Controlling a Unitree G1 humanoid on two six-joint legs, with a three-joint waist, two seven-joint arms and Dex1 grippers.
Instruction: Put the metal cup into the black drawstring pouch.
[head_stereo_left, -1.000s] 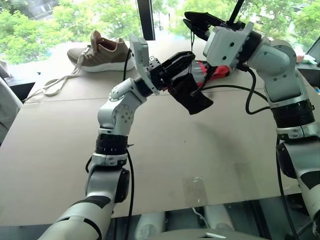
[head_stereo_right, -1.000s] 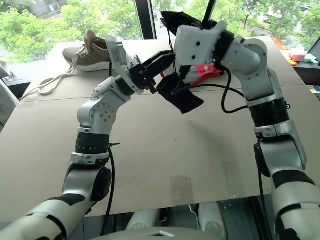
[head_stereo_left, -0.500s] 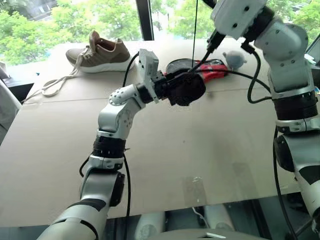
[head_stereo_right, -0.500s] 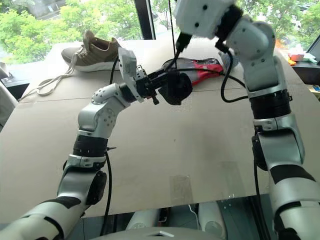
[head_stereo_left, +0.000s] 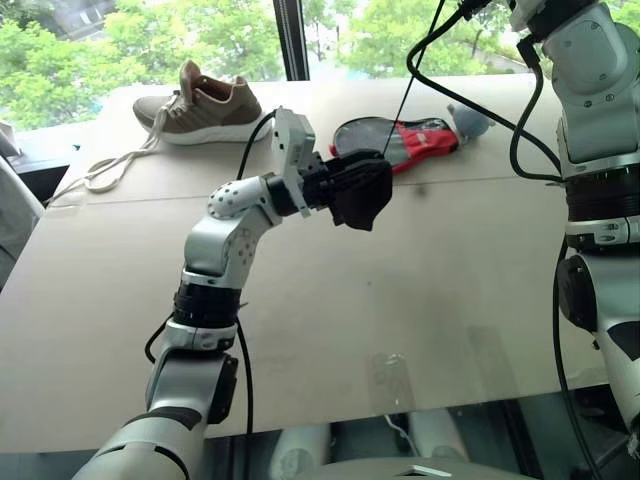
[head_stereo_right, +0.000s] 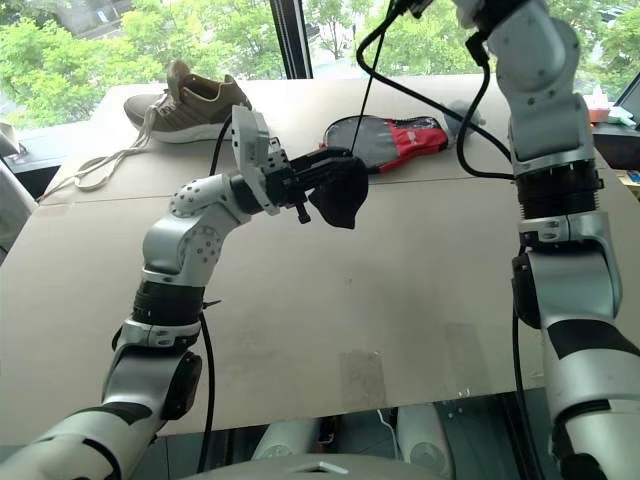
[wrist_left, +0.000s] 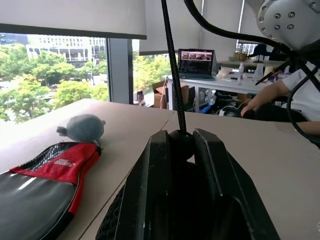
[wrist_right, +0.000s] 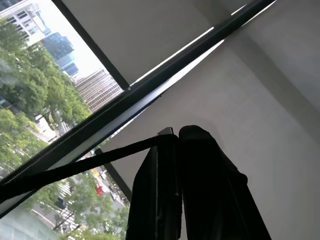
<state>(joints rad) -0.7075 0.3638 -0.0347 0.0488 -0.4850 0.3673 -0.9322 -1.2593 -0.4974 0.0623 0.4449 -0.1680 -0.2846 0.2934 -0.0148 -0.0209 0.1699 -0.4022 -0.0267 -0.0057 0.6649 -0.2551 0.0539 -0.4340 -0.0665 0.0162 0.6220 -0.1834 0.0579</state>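
Note:
My left gripper (head_stereo_left: 350, 186) is shut on the black drawstring pouch (head_stereo_left: 362, 195), which hangs bunched up a little above the table (head_stereo_left: 420, 290). Seen from the left wrist, the pouch (wrist_left: 182, 200) sits between both fingers (wrist_left: 150, 190). A thin black cord (head_stereo_left: 402, 105) runs taut from the pouch's mouth up and to the right. My right gripper (wrist_right: 178, 132) is raised high and shut on that cord (wrist_right: 75, 167). The metal cup is hidden.
A tan shoe (head_stereo_left: 200, 105) with loose laces lies at the back left. A black-and-red paddle cover (head_stereo_left: 400, 140) and a grey plush toy (head_stereo_left: 470, 120) lie behind the pouch. A person (wrist_left: 280, 97) sits at a desk beyond the table.
My right arm has risen up and to the right, drawing the cord tight. The pouch has gone from hanging open to bunched. My left gripper has sunk a little with it.

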